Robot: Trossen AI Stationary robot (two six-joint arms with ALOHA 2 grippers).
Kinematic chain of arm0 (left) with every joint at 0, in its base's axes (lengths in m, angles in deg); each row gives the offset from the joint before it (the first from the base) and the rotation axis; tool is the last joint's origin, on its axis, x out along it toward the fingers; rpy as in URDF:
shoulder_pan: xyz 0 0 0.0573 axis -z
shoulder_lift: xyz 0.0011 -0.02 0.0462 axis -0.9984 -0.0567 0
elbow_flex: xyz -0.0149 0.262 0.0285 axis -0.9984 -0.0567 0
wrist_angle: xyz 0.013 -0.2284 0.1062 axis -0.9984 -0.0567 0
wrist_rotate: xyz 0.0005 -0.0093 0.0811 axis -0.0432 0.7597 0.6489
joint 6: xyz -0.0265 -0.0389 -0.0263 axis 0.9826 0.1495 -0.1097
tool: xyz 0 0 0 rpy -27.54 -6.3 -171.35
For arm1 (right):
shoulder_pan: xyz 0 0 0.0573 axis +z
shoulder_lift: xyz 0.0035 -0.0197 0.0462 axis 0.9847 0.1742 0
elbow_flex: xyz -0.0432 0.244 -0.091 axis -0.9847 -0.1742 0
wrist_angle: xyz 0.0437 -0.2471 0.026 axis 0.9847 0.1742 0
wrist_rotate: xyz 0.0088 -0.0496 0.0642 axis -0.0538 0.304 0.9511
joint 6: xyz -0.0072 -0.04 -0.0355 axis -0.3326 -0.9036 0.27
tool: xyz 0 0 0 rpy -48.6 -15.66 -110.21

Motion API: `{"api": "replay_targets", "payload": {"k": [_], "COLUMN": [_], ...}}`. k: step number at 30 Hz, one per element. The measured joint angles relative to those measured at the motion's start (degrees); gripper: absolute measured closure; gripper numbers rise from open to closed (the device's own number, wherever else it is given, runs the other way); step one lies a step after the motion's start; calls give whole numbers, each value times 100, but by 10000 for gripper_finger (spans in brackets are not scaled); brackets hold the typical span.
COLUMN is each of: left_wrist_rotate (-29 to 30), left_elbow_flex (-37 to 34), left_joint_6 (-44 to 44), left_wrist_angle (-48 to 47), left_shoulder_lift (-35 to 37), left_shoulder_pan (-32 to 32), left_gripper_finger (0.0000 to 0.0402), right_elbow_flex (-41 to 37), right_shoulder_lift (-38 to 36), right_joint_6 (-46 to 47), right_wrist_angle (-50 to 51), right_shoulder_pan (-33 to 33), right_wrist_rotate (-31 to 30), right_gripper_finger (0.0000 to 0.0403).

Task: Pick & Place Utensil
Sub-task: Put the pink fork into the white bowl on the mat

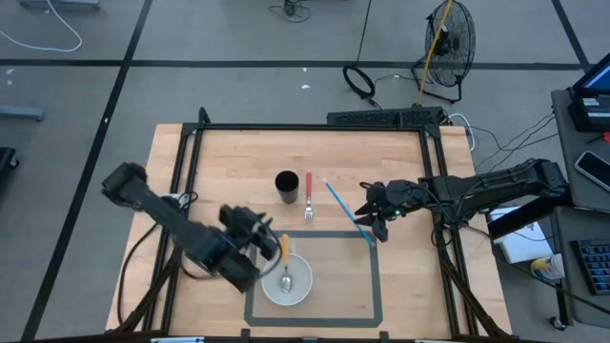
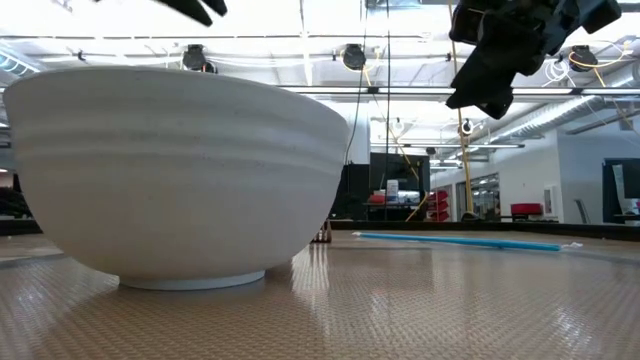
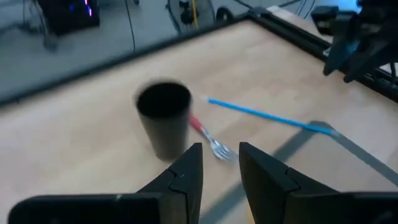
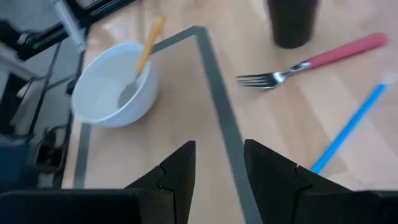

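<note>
Spoon [image 1: 285,268] in the bowl [image 1: 300,287], beside the open left gripper [image 1: 268,238]

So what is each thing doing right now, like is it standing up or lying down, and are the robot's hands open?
Bowl: upright on the table, spoon inside.
Spoon: resting in the bowl, orange handle leaning on the rim.
Cup: standing upright.
Fork: lying flat beside the cup, not held.
Blue straw: lying flat, not held.
Left gripper: open, holding nothing.
Right gripper: open, holding nothing.
</note>
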Motion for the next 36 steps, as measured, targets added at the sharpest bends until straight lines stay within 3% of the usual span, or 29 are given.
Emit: {"api": "replay_targets", "payload": {"k": [6, 15, 20, 25, 30, 36], "left_wrist_rotate": [208, 270, 357, 271, -295, -414], "left_elbow_flex": [0, -286, -1417, -2766, -3790, -4268], "left_joint_6": [-1248, -1579, -1631, -2044, -2878, -3004], "left_wrist_angle": [-582, -1555, -876, 713, 2226, 2572], "left_shoulder_lift": [1018, 2172, 3115, 4260, 5221, 5713], "left_shoulder_pan": [-118, -74, 141, 523, 608, 607], "left_gripper_finger": [309, 311, 312, 312, 312, 312], "right_elbow_flex": [0, 0, 4, 110, 746, 1954], "right_shoulder_lift": [2, 197, 857, 1636, 2226, 3144], "right_joint_6": [-11, 1064, 1573, 1889, 1729, 1453], "right_wrist_angle": [-271, -1760, -2839, -3691, -2879, -1064], "right_shoulder_pan": [-2, -129, -96, 14, 77, -103], "right_wrist_rotate": [-120, -475, -485, -557, -1082, -1678], "right_gripper_finger": [271, 271, 271, 271, 271, 271]}}
